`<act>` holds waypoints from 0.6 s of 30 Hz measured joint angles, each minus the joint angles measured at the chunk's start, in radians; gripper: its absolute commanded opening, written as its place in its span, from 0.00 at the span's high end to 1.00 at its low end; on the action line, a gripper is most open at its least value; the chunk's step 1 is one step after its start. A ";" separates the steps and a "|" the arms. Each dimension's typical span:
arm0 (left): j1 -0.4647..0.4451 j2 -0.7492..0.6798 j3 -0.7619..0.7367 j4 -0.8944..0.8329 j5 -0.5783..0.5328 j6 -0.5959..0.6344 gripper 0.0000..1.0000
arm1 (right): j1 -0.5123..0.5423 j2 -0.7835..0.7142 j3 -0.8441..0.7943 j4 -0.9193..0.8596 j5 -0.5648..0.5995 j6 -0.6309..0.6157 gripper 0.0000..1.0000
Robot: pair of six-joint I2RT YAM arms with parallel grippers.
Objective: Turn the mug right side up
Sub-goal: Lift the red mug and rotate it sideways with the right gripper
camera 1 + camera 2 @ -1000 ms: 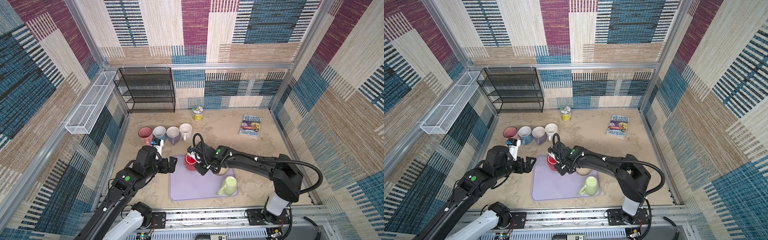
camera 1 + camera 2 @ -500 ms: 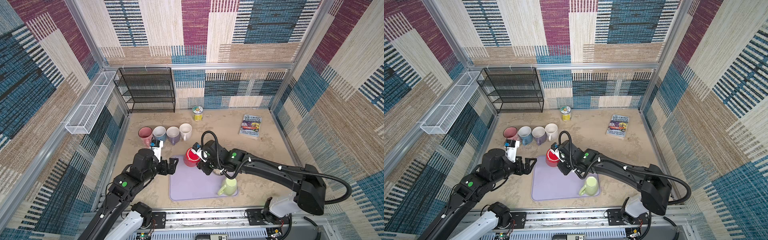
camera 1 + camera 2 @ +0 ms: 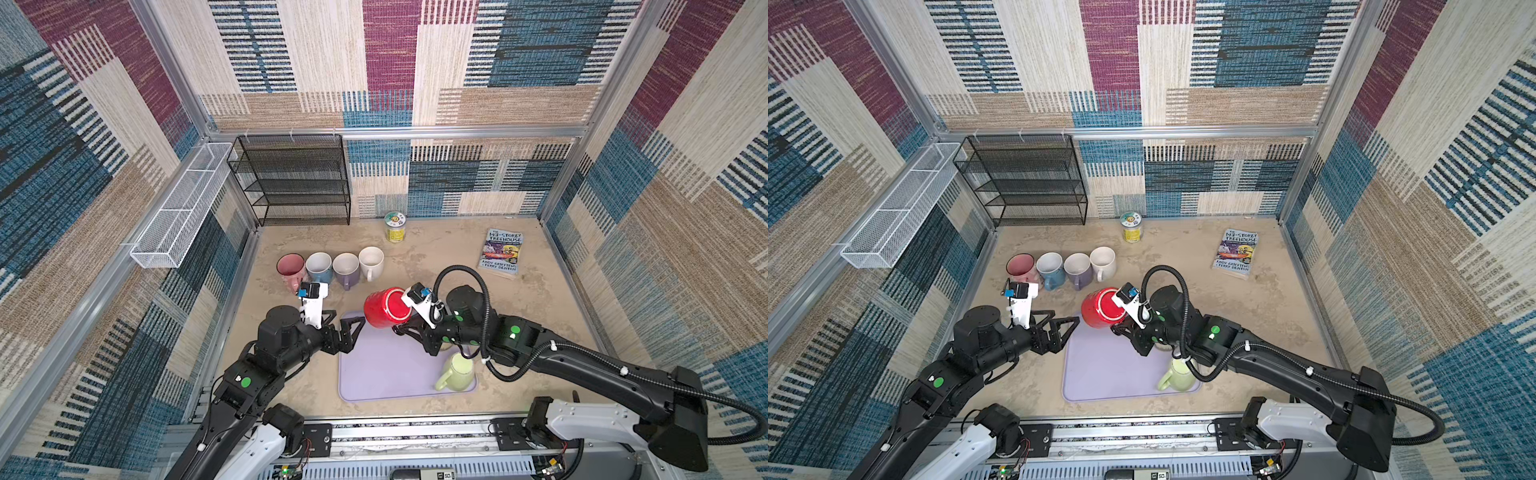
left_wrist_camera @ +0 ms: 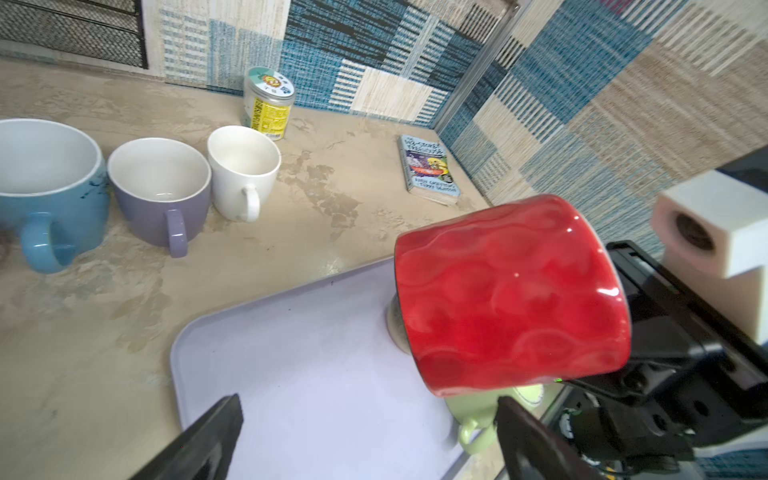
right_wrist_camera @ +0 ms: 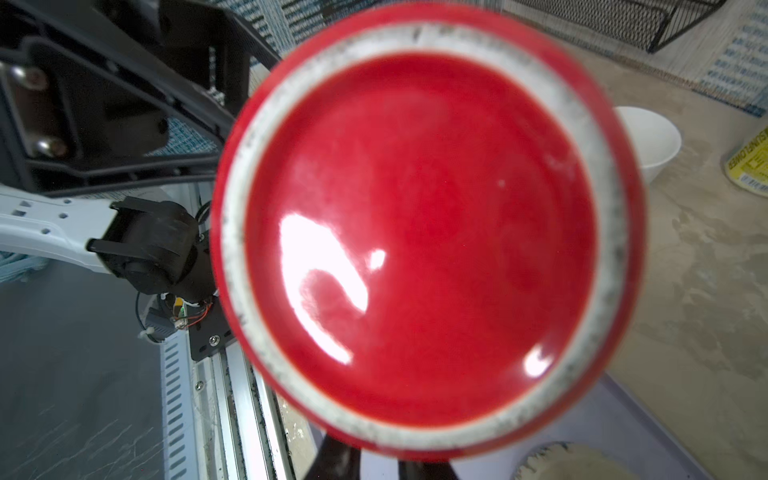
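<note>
**A:** Where is the red mug (image 3: 384,308) found?

**B:** It is held in the air over the back left corner of the tray (image 3: 374,374). It is tipped on its side, with its base turned to the right wrist camera. The right gripper (image 3: 409,332) is clamped on it, but the gripped part is hidden by the mug.

**A:** And the left gripper (image 3: 354,332)?

**B:** Its jaws are spread wide just beside the mug, at the tray's left edge. Nothing is held.

**A:** How many mugs are counted?

**B:** Six are seen clearly. Besides the red one, four are stood upright in a row behind the tray: pink mug (image 3: 289,266), blue mug (image 3: 319,266), purple mug (image 3: 345,268), white mug (image 3: 371,262). A green mug (image 3: 457,370) is set at the tray's front right and is partly covered by the right arm. A beige base (image 5: 573,461) is cut off in the right wrist view, so what it belongs to cannot be told.

**A:** What else is noted?

**B:** One jar (image 3: 394,226) and one book (image 3: 503,251) are near the back wall. One rack (image 3: 297,183) is in the back left corner, and one basket (image 3: 178,208) is hung on the left wall.
</note>
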 measured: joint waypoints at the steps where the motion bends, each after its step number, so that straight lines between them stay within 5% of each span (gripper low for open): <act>1: 0.000 -0.013 -0.028 0.034 0.020 -0.021 0.00 | -0.008 -0.018 -0.013 0.020 -0.010 0.000 1.00; 10: -0.001 0.001 -0.195 0.380 0.179 -0.198 0.00 | -0.198 -0.164 -0.148 0.194 -0.200 0.075 1.00; 18: -0.019 0.150 -0.208 0.630 0.291 -0.293 0.02 | -0.367 -0.215 -0.284 0.435 -0.441 0.229 1.00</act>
